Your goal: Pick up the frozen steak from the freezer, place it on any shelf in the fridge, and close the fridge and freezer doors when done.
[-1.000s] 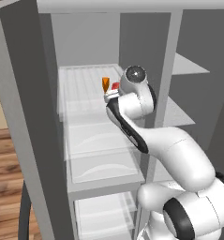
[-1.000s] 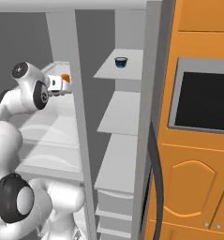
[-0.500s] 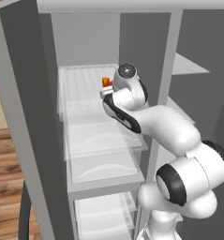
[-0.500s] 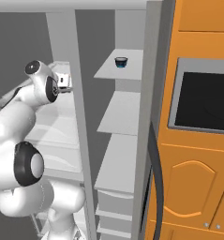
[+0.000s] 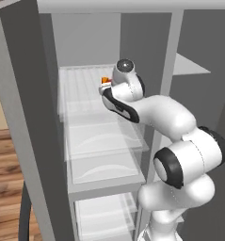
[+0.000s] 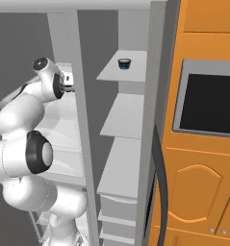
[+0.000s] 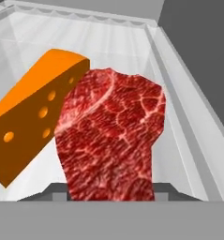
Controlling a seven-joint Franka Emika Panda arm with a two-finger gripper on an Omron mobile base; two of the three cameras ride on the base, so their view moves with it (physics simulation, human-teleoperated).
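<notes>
The gripper [image 7: 111,199] is pinching the frozen steak [image 7: 111,140], which stands tall right in front of it. The steak hangs just over the clear shelf [image 7: 188,136] in the fridge, beside the orange cheese [image 7: 29,126] (on its left in the hand view).

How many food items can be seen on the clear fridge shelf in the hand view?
2: the frozen steak in the middle, held over the shelf, and an orange cheese wedge just left of it. Others may be hidden behind them.

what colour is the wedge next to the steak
Orange, dotted with small round holes like cheese; the hand view shows it best, beside the red marbled steak.
</notes>
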